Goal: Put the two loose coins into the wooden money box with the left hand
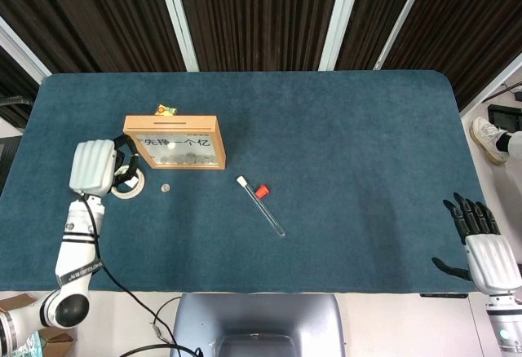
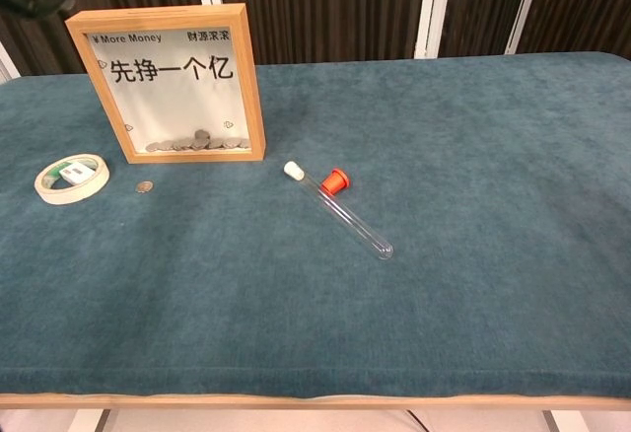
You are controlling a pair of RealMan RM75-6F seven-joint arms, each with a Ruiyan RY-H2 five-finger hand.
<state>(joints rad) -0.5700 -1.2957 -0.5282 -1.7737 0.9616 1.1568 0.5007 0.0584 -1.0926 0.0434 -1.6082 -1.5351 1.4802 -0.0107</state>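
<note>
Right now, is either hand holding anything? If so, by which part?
Right hand: nothing, fingers spread. Left hand: cannot tell; it is seen from the back, fingers curled and hidden. One coin lies loose on the table.

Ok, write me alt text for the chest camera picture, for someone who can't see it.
A wooden money box with a clear front stands upright at the back left of a blue cloth-covered table, coins piled inside. One loose coin lies before it beside a roll of tape; a glass tube lies mid-table.

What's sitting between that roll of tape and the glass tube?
A single coin, lying on the cloth near the tape roll; the rest toward the tube is bare. Chest view shows it.
</note>
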